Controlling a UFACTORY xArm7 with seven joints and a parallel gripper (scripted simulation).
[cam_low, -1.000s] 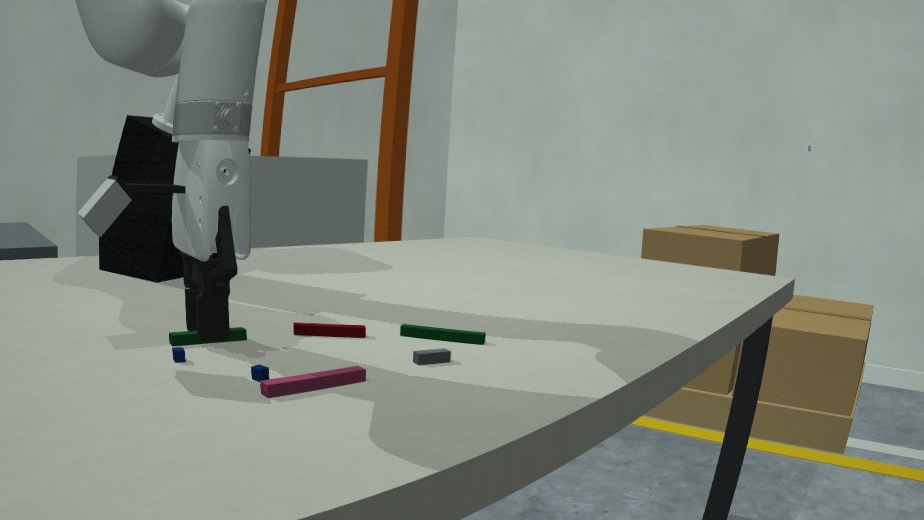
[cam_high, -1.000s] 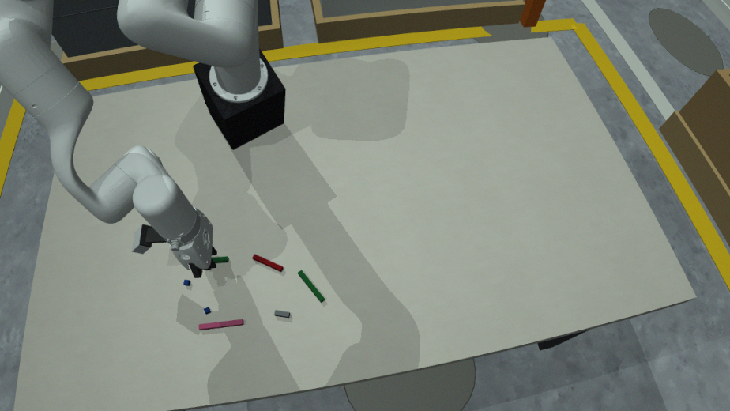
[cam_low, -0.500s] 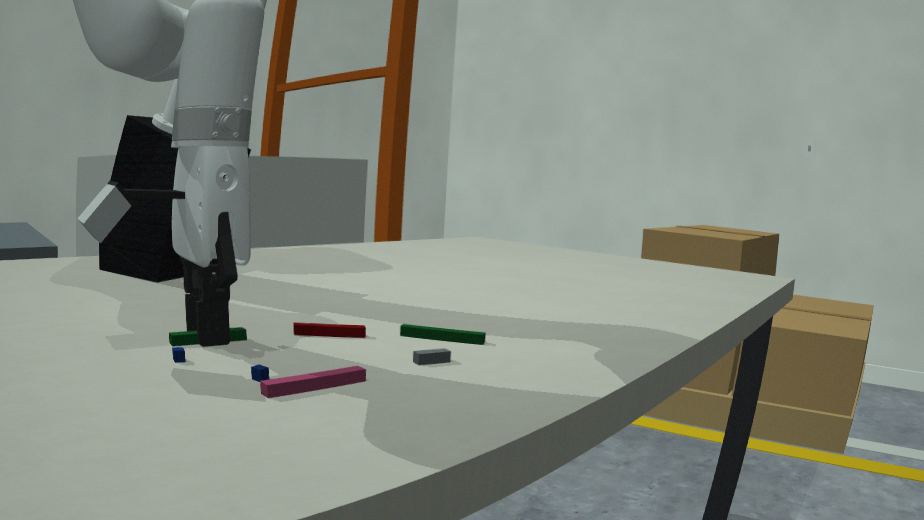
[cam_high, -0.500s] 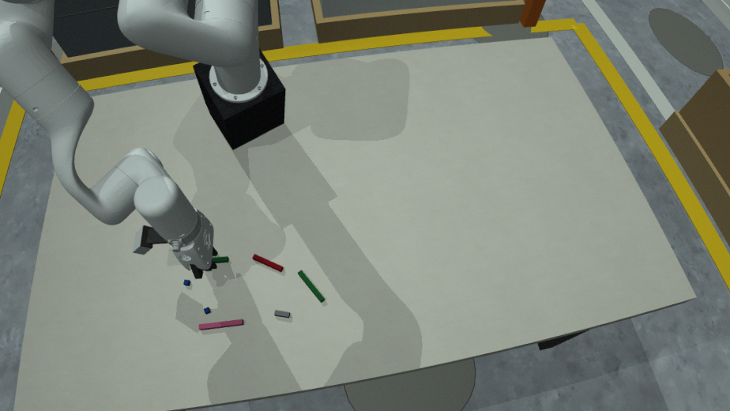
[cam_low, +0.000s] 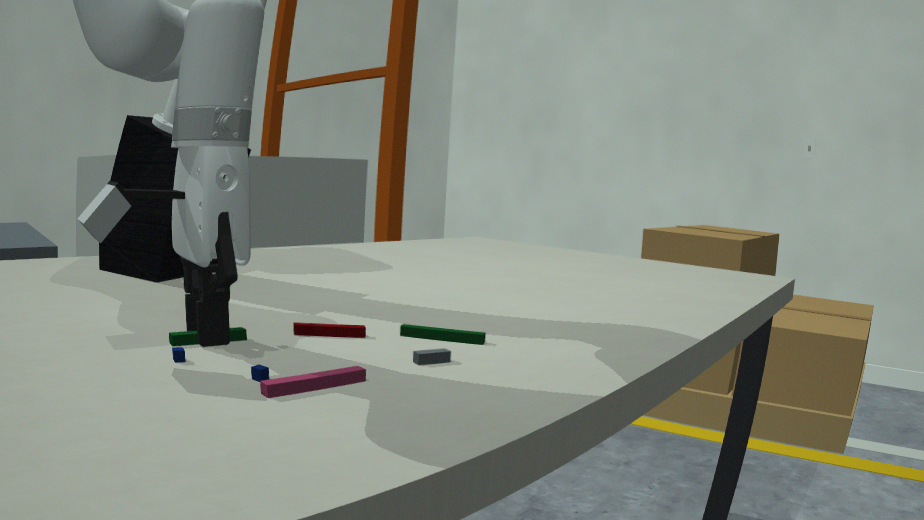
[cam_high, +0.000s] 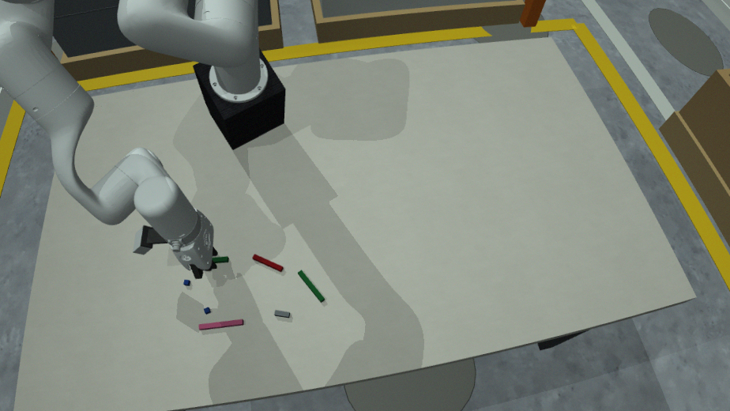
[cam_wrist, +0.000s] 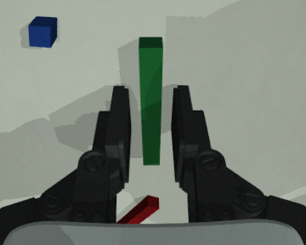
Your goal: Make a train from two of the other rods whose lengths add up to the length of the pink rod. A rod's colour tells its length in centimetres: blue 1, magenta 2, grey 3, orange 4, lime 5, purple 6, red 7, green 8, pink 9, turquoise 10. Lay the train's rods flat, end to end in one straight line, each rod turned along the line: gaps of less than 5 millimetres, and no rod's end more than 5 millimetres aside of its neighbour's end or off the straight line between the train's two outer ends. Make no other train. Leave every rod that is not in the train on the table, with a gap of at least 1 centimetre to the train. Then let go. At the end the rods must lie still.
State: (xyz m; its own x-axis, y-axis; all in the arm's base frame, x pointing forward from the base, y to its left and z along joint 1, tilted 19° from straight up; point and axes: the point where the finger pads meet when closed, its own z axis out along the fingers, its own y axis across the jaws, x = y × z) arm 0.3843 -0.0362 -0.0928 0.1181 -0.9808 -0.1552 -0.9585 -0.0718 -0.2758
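Note:
My gripper [cam_high: 205, 269] [cam_low: 202, 338] [cam_wrist: 150, 106] is open, low over the table, with one finger on each side of a green rod [cam_high: 221, 259] [cam_low: 237, 334] [cam_wrist: 151, 64] and a gap to each side in the wrist view. A blue rod [cam_high: 186, 282] [cam_low: 178, 354] [cam_wrist: 42, 35] lies near its far end. Another blue rod [cam_high: 207, 310] [cam_low: 259, 372] lies close to the pink rod [cam_high: 221, 324] [cam_low: 313, 382], apart from it. A second green rod [cam_high: 310, 285] [cam_low: 442, 333] lies slanted, farther right. No rods lie end to end.
A red rod [cam_high: 267, 262] [cam_low: 329, 330] [cam_wrist: 140, 210] lies between the two green rods. A grey rod [cam_high: 282, 313] [cam_low: 432, 356] lies right of the pink rod. The arm's black base block [cam_high: 247, 121] stands at the table's back.

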